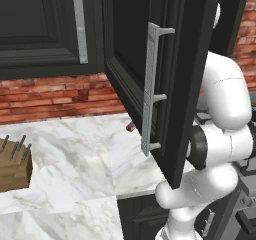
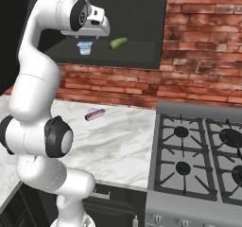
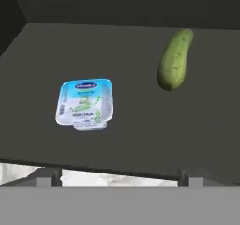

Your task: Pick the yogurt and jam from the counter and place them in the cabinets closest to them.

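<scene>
Inside the open wall cabinet (image 2: 142, 56), the yogurt (image 3: 85, 103) sits flat on the dark shelf, its blue-and-white foil lid facing up. A green cucumber (image 3: 175, 59) lies on the same shelf, well apart from the yogurt and farther back toward the cabinet's rear wall.

The gripper (image 3: 119, 177) hovers above the yogurt at the shelf's front edge. Its fingers (image 3: 45, 176) stand spread wide apart and pinch nothing; the yogurt rests free between and beyond them, untouched. From the right base view, the hand sits directly over the yogurt (image 2: 85, 48), with the cucumber (image 2: 118, 43) just to its right.

Below the cabinet, the jam (image 2: 94, 115) lies on its side on the white marble counter (image 2: 118, 145), near the brick back wall (image 2: 203, 56) and left of the gas stove (image 2: 198, 160). In the left base view the jam (image 1: 131, 126) peeks from behind the swung-open cabinet door (image 1: 165, 84). A wooden knife block (image 1: 14, 166) stands on the counter, well apart from the jam.
</scene>
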Robot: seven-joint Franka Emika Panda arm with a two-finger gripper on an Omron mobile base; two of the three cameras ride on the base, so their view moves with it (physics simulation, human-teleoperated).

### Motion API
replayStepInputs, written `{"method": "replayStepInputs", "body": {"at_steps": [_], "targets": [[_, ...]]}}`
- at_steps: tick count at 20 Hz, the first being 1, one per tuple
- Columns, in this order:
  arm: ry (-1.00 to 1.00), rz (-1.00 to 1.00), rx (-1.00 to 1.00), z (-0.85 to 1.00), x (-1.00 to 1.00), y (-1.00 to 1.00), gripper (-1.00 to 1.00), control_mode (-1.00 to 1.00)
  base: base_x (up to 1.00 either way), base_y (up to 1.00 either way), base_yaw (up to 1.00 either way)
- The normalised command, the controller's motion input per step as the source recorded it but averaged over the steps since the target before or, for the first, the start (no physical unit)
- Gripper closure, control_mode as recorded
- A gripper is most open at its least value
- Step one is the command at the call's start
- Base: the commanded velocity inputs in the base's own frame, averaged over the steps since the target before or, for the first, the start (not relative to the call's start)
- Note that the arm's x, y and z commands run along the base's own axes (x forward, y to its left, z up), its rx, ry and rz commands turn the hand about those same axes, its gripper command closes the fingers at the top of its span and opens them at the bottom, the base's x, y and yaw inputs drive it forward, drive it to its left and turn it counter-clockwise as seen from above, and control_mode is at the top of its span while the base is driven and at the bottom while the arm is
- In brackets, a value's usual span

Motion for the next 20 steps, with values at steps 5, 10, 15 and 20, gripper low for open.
{"method": "replayStepInputs", "body": {"at_steps": [5, 10, 15, 20], "targets": [[-0.17, 0.00, 0.10, -0.38, -1.00, -0.45, -1.00, -1.00, 0.00, 0.00, 0.00], [-0.19, 0.00, 0.07, -0.60, -1.00, -0.39, -1.00, -1.00, 0.00, 0.00, 0.00], [-0.21, 0.00, 0.02, -0.81, -1.00, -0.32, -1.00, -1.00, 0.00, 0.00, 0.00], [-0.18, 0.00, -0.05, -0.90, -1.00, -0.21, -1.00, -1.00, 0.00, 0.00, 0.00]]}}
